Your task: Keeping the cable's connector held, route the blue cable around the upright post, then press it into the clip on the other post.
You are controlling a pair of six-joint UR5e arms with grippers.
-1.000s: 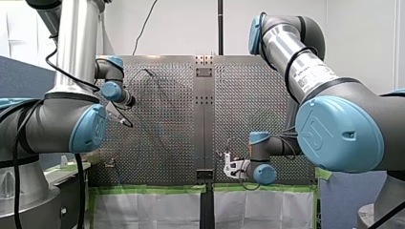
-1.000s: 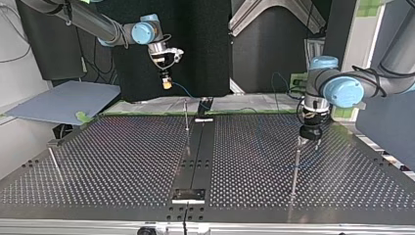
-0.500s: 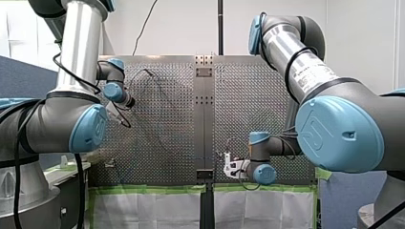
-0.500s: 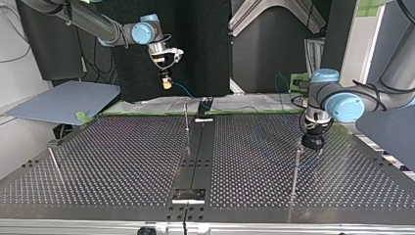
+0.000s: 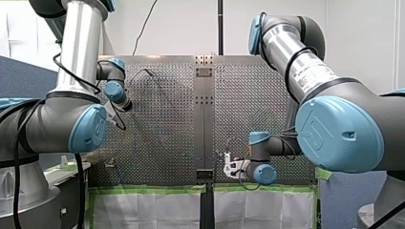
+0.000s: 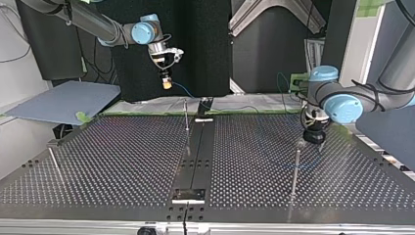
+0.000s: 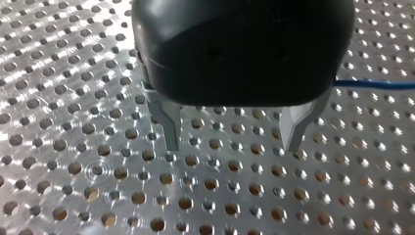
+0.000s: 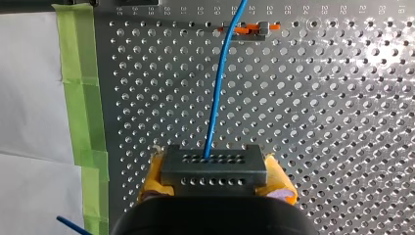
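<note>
Only the wrist views tell, right fingers (image 8: 152,178) pinching connector (image 8: 214,169), blue cable (image 8: 216,105) ahead, left fingers (image 7: 168,125) spread

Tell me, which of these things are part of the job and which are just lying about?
In the job: blue cable; its grey connector, gripped by my right gripper; my open left gripper; the upright post beside it.
Lying about: green tape; grey-blue board at the top view's left.
</note>
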